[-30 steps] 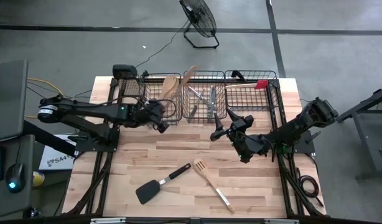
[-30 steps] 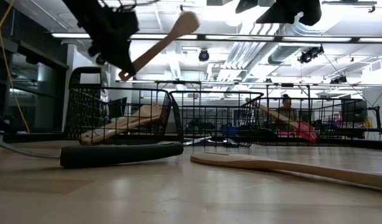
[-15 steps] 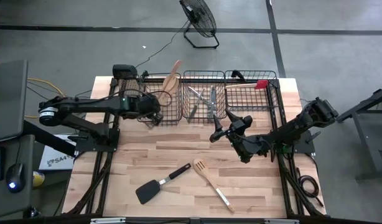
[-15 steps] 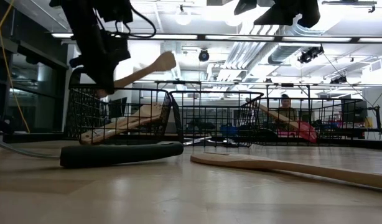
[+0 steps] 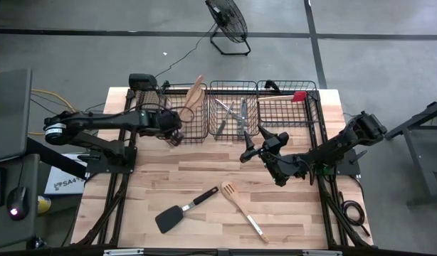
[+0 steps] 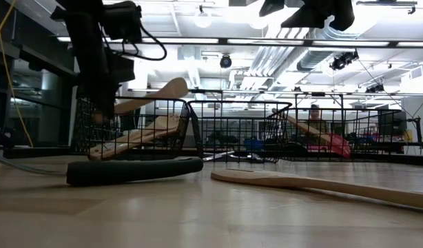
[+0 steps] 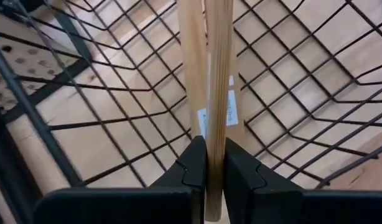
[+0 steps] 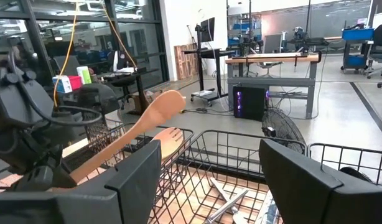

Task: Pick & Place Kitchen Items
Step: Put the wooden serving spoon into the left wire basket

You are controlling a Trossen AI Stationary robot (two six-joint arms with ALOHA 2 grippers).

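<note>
High view: the left gripper is now at the front edge of the left basket, farther left and closer to it than a sec ago, and the wooden spoon it holds lies lower, bowl over the basket's back rim. Its jaws are nearly shut on the handle. I judge the spoon is about ready to be let go into the basket, so this item is almost placed. The right gripper waits w/ jaws wide and nothing in them, just in front of the middle basket, same place as before. Metal cutlery is in the middle basket, the red-headed spatula in the right one. On the counter the black turner and a slotted wooden turner are left, near each other, so at least two more picks remain. Low view: the spoon has gone down from a steep tilt to nearly level, just above the basket rim; another wooden utensil rests inside. Left wrist view: the two fingers pinch the spoon handle, wire mesh all around. Right wrist view: the spoon shows over the basket. The counter is pale wood boards. Room: grey concrete floor, a floor fan, desks, and a person far behind the baskets in the low view.
</note>
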